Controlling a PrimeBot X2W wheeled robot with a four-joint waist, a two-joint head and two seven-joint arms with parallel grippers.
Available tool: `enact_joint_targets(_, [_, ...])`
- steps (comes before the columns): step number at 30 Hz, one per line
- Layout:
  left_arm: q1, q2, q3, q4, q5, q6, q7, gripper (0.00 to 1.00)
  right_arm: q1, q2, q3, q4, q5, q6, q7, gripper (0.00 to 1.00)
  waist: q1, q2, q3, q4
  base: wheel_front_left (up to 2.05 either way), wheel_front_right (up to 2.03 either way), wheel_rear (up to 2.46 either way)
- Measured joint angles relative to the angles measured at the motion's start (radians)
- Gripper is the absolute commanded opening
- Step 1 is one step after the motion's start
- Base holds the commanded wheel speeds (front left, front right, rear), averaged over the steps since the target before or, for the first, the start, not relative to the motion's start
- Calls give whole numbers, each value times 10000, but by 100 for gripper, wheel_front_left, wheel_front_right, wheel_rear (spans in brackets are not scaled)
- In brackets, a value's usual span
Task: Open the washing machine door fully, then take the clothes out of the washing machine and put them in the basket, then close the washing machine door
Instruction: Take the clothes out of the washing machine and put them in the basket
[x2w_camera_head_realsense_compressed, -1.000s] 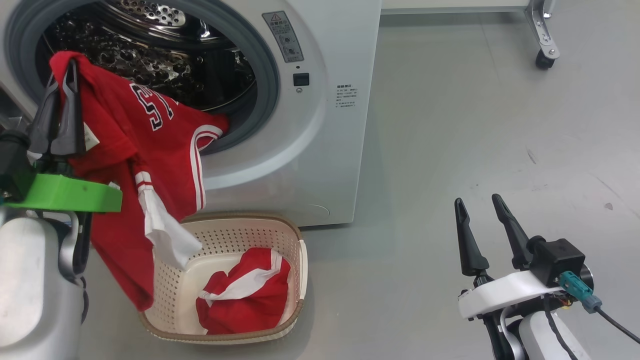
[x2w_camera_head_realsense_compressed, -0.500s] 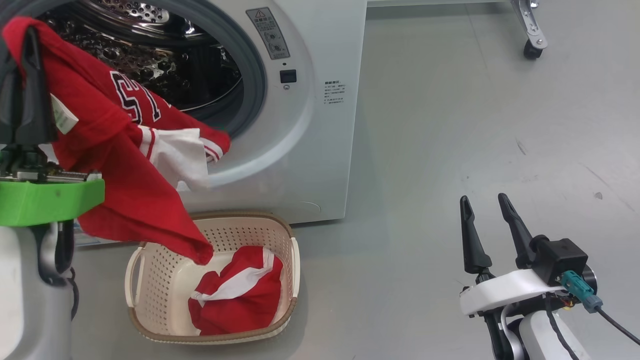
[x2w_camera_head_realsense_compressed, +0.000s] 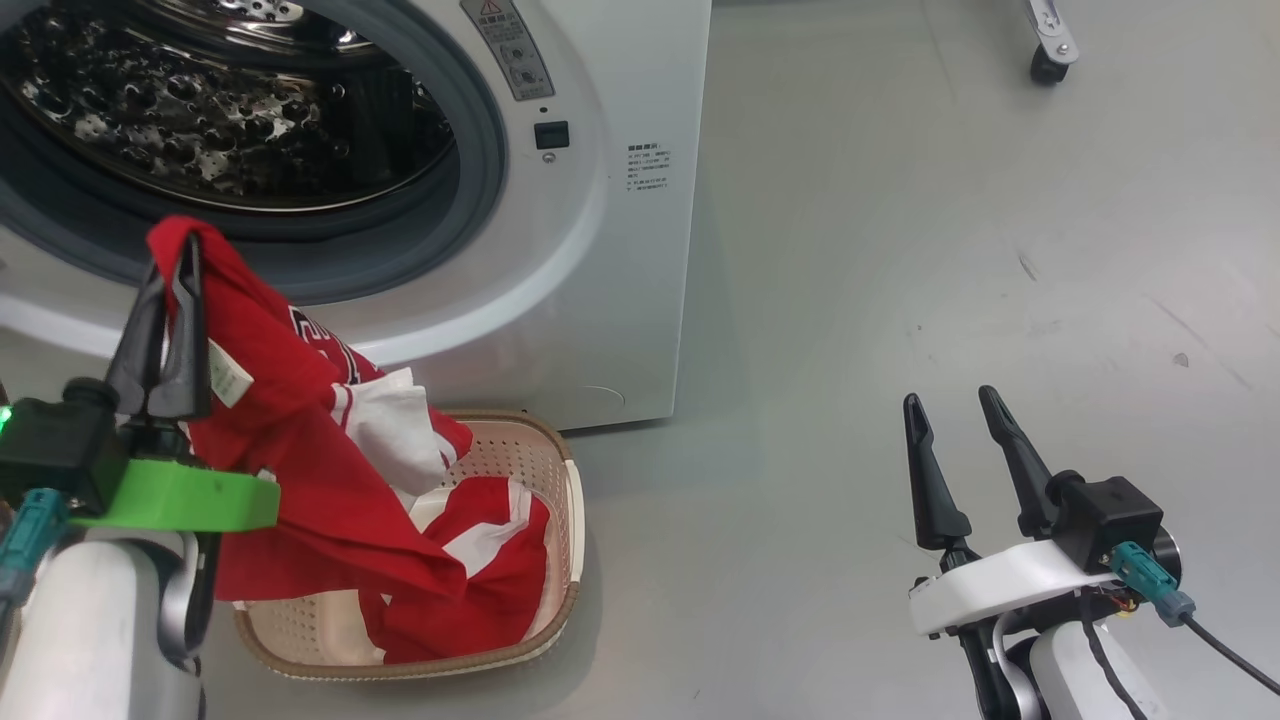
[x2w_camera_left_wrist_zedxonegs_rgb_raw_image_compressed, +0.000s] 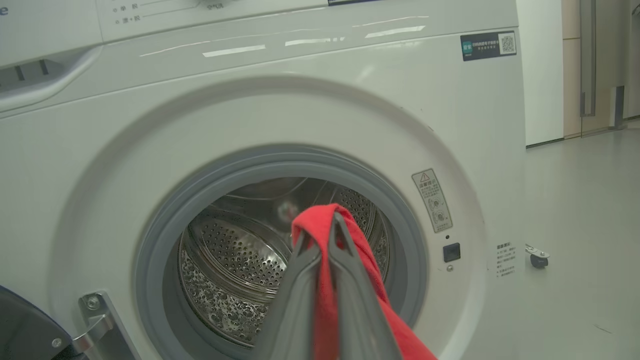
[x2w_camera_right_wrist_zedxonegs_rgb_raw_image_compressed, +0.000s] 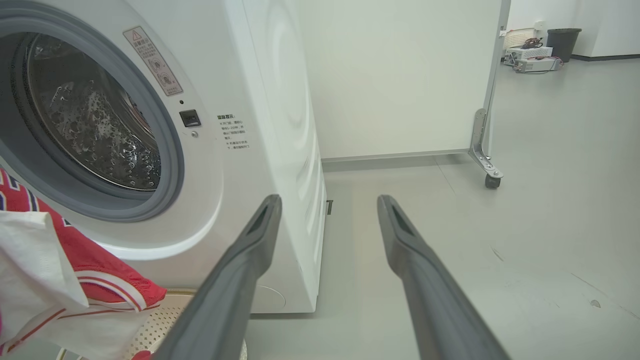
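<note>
Where the left gripper pinches them tight between its two dark fingers, the clothes make a red peak. From there they hang down in front of the washing machine. The cloth is bright red with white stripes, some dark letters and a small white tag close to the fingers. The bottom part lies in the basket, which sits on the floor just in front of the machine, below its round opening. The basket is cream with lots of little holes and a brown rim.

The red cloth and the left arm cover most of the basket's left side. You cannot tell if the red heap inside is one piece or two. The letters are folded over and too hard to read. In the left wrist view a bit of the washing machine door peeks in at the bottom corner, next to a metal hinge. The rest of it is cut off.

The shiny drum full of holes shows through the grey ring. The right gripper hangs over the bare grey floor, well away from the basket, with its fingers spread wide and nothing between them. A small wheel stands far back.
</note>
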Motion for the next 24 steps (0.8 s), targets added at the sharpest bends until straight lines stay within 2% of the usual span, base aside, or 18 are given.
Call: enact_joint_targets(24, [454,311,-819,2173,522,-222,104,0,-361,67,140,-130,-165,2,0,100,0,0,1396,-811,0,0,0])
